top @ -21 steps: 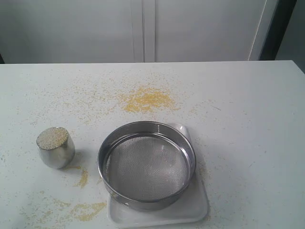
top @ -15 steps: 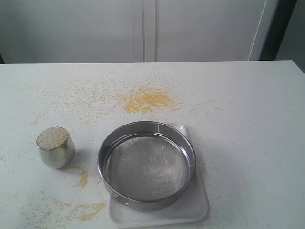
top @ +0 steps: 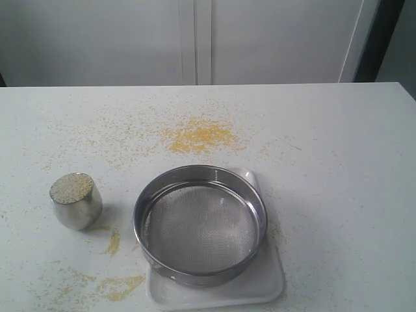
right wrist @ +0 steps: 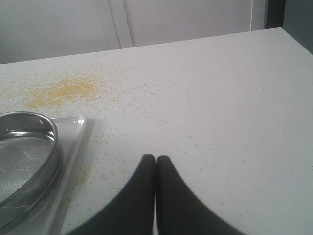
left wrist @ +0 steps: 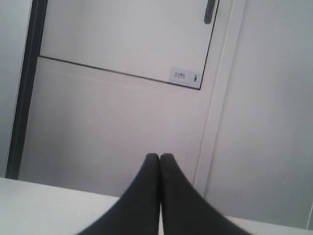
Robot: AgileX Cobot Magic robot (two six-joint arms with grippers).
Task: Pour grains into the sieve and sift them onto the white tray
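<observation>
- I'm seeing the sieve (top: pixel 200 224) sitting mouth-up on the tray (top: pixel 268 285), whose long axis is running near-to-far in the exterior view.
- The cup (top: pixel 76 205) is standing upright left of the sieve, apart from it, brimming with grains (top: pixel 71 187); more are lying scattered on the table (top: pixel 338 162).
- Both are clenched and empty: the left gripper (left wrist: pixel 160 157) is facing a door (left wrist: pixel 122 98), and the right gripper (right wrist: pixel 155 159) is hanging over bare table beside the tray.

We are finding the steel sieve (top: pixel 200 224) sitting empty on the white tray (top: pixel 273 281) at the table's (top: pixel 351 162) near edge; grains (top: pixel 71 187) are filling a cup (top: pixel 81 213) toward the left edge.
</observation>
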